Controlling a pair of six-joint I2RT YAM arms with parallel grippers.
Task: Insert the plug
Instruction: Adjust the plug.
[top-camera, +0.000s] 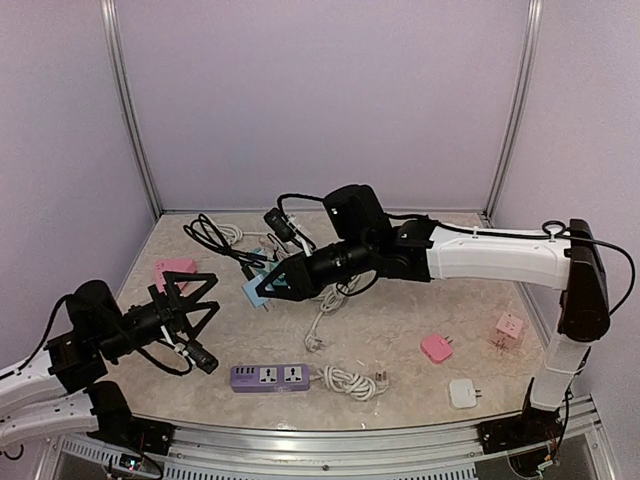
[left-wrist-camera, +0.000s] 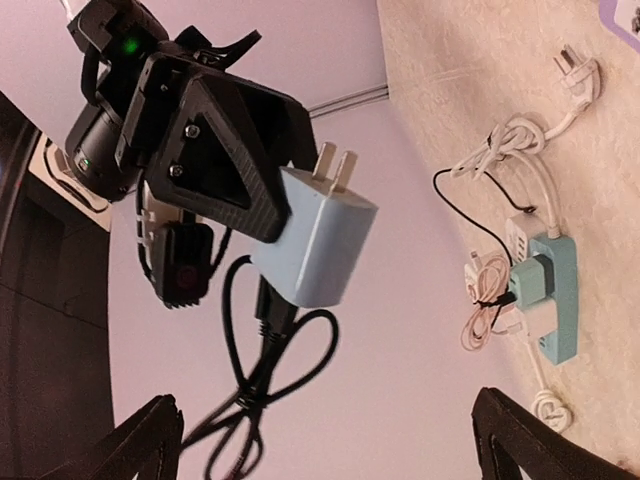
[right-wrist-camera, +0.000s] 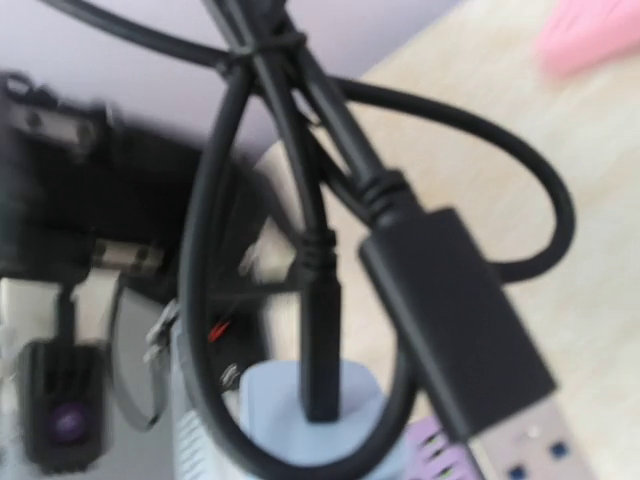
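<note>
Item: one pale blue adapter (left-wrist-camera: 320, 250), a smooth rounded plastic block with two flat metal prongs and one glossy black cable (left-wrist-camera: 268, 370) looped behind it. It is held aloft near table centre, pinched by the angular black fingers of the right gripper (top-camera: 275, 283). The left gripper (top-camera: 205, 295) is at 8 o'clock, its two fingers spread wide and holding nothing. One purple power strip (top-camera: 270, 377) lies at 6 o'clock. Three pink cubes (top-camera: 436, 347) and one white cube (top-camera: 462, 392) lie on the marbled table (top-camera: 400, 310).

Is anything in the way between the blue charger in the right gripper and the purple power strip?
Nothing visible does. The blue charger is aloft beyond the purple power strip, which lies uncovered; the open left gripper is off to its left.
</note>
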